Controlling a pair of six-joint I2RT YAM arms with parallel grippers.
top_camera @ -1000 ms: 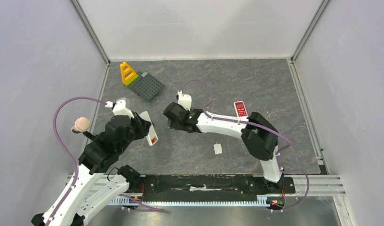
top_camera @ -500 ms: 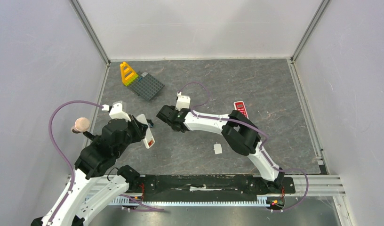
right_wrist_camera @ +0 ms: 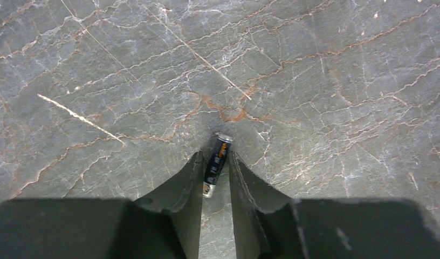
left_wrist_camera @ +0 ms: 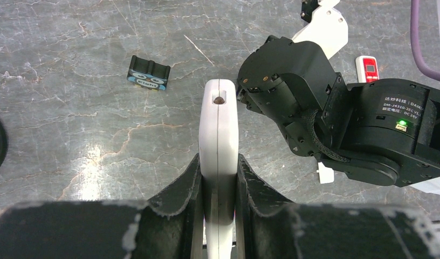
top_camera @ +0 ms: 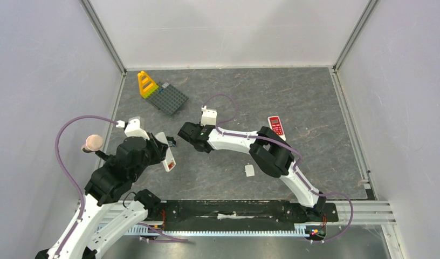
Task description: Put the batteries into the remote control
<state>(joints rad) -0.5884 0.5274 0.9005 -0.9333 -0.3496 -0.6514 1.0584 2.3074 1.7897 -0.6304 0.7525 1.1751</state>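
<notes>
Right end effector [right_wrist_camera: 215, 156] straddles a battery [right_wrist_camera: 217, 165] on the marbled grey tabletop [right_wrist_camera: 342, 81], grip unclear; left end effector [left_wrist_camera: 219, 159] pinches the remote [left_wrist_camera: 218, 121].

The top camera looks down from above and behind the bases, far enough to hold the whole table [top_camera: 315, 97]. Each wrist camera sits just behind its pincer, facing forward past the fingertips at close range (the right one nearest the tabletop). Ahead of the left pincer [left_wrist_camera: 219, 162] looms the right arm [left_wrist_camera: 336, 118], shared with the top view.

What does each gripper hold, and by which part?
Left gripper clamps the white remote near its rear end. Right gripper flanks a battery; grip cannot be told.
</notes>
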